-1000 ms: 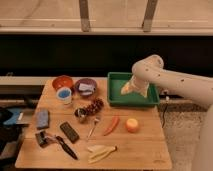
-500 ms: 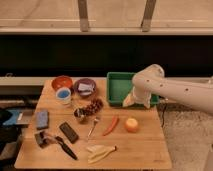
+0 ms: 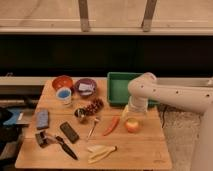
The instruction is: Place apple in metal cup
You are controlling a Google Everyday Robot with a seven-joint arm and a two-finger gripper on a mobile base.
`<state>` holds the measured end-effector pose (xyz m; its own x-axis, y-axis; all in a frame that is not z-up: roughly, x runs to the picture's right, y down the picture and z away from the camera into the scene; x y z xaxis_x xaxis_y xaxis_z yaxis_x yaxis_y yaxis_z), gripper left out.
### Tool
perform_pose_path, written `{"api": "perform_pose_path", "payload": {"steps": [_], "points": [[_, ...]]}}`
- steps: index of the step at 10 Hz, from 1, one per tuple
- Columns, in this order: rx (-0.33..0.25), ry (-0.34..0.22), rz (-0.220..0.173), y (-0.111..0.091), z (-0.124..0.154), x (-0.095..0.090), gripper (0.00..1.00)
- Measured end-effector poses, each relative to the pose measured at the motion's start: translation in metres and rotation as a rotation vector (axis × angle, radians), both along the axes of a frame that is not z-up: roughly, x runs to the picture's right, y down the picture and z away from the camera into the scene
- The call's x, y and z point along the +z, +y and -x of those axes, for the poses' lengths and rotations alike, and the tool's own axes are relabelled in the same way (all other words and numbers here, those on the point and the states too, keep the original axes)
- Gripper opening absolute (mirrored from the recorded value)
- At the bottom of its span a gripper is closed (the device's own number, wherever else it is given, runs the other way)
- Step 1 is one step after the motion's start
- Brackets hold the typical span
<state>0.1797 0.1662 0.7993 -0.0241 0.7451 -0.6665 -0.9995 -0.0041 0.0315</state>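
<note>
The apple [image 3: 132, 125] is a small yellow-orange fruit on the wooden table [image 3: 145, 152], right of centre. My gripper [image 3: 132, 113] hangs from the white arm directly above the apple and very close to its top. The metal cup [image 3: 80, 115] is small and silver-grey and stands left of centre, next to a bunch of dark grapes [image 3: 93, 106]. The cup is well to the left of the apple and gripper.
A green tray [image 3: 119, 88] sits behind the gripper. A red-orange carrot [image 3: 111, 126] lies left of the apple. A purple bowl [image 3: 85, 87], an orange bowl [image 3: 62, 81] and a white cup [image 3: 64, 95] are at back left. A banana [image 3: 100, 152] lies in front.
The arm has swung down and forward from over the green tray. The gripper now sits just above the apple. The objects on the table have not moved.
</note>
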Motion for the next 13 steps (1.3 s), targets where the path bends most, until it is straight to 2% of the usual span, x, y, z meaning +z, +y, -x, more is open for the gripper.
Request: {"api": "perform_pose_path", "payload": {"steps": [2,4,5,8,9,13], "points": [[-0.006,-0.002,0.054,0.024,-0.002,-0.005,0.8],[-0.009,-0.008,0.088,0.037,0.001,0.0,0.8],[0.0,-0.016,0.097,0.042,0.003,0.005,0.8],[0.028,-0.042,0.093,0.038,0.007,0.015,0.79],[0.025,-0.047,0.093,0.038,0.011,0.017,0.75],[0.01,-0.055,0.09,0.039,0.015,0.022,0.35]]}}
